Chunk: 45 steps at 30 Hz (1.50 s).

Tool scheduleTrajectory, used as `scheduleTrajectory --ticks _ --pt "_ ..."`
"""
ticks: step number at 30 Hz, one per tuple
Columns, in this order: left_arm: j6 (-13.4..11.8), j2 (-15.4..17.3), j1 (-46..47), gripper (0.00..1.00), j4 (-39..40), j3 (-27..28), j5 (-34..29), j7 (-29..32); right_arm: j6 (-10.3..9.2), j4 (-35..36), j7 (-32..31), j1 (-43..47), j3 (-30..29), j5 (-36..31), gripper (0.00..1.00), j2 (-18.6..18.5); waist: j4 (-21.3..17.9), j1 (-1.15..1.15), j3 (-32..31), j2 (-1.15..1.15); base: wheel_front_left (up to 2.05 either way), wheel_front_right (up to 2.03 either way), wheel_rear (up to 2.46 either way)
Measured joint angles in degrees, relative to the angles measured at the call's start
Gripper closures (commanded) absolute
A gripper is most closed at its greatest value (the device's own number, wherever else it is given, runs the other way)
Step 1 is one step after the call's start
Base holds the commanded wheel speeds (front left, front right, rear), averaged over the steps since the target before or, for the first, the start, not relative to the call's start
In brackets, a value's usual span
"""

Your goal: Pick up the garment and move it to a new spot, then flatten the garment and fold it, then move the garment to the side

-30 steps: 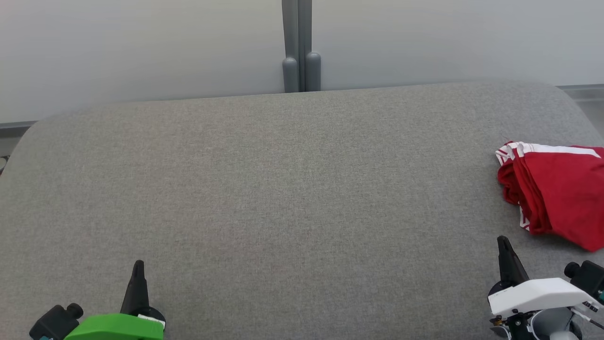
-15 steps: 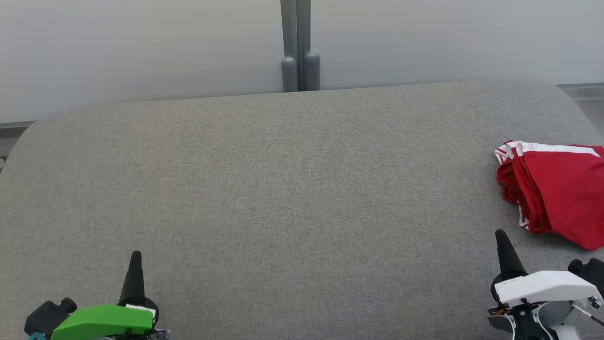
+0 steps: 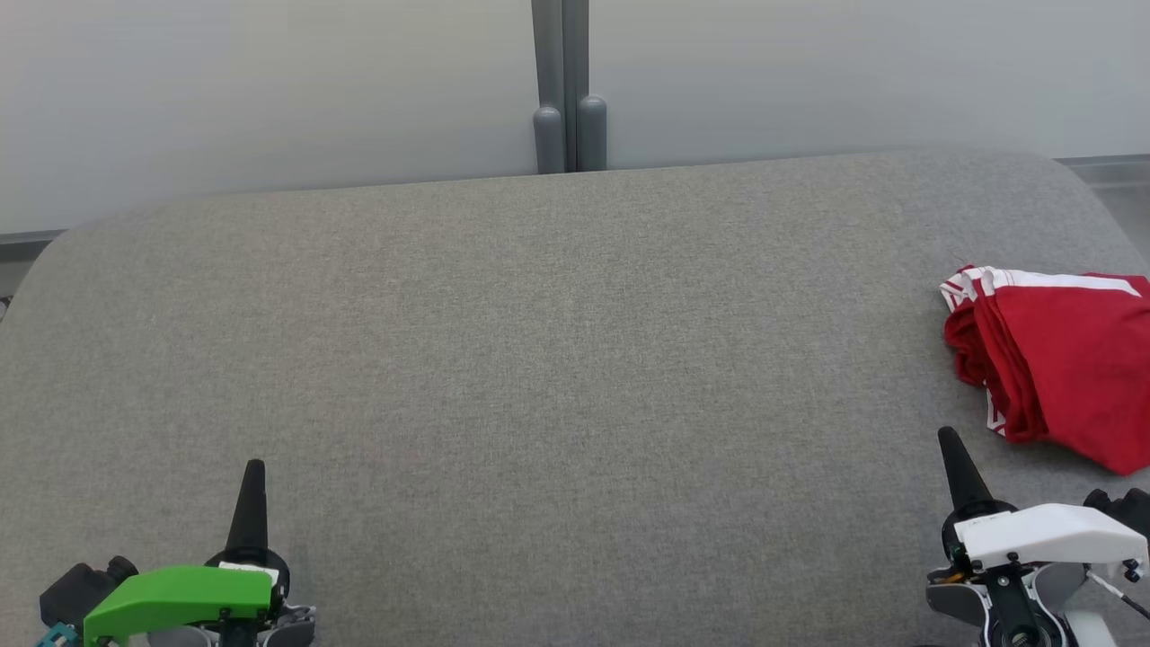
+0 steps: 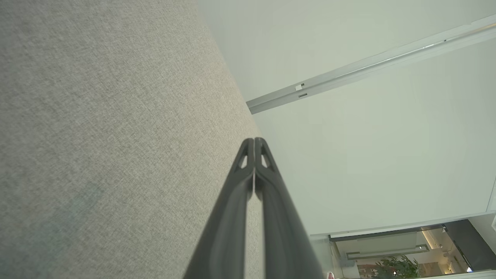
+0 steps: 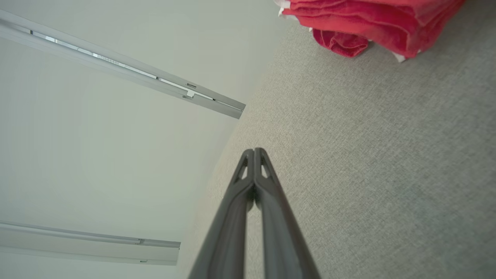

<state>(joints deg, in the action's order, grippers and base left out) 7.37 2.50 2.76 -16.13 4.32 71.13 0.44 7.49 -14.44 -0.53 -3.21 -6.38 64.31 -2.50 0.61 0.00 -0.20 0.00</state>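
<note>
Grey padded table (image 3: pixel 539 359) fills the frame, with the red garment (image 3: pixel 1060 359) lying in layers at the right edge. The left gripper (image 3: pixel 253 476) and right gripper (image 3: pixel 950 445) sit at the bottom corners, fingers pressed together, holding nothing. The garment looks folded and set aside, so little seems left to do.

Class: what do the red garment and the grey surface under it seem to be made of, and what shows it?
Red garment: soft matte fabric, perhaps jersey knit; it bunches in limp folds, with white trim. Grey surface: matte woven cloth, like upholstery; a fine flecked weave shows close up.
</note>
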Motion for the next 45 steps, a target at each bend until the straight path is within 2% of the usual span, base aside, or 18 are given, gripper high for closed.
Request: scheduleTrajectory --ticks 19,45 --pt "0.0 0.08 1.52 1.0 0.43 0.89 8.73 2.52 0.0 -0.16 -2.72 -1.62 -0.19 11.99 1.0 -0.1 -0.23 0.0 0.16 0.0 0.0 0.0 0.0" --pt "0.01 0.16 3.57 1.0 0.91 1.78 18.69 5.39 -0.01 -0.37 -5.53 -3.17 -0.4 24.74 1.0 -0.22 -0.53 0.0 0.36 0.0 0.0 0.0 0.0"
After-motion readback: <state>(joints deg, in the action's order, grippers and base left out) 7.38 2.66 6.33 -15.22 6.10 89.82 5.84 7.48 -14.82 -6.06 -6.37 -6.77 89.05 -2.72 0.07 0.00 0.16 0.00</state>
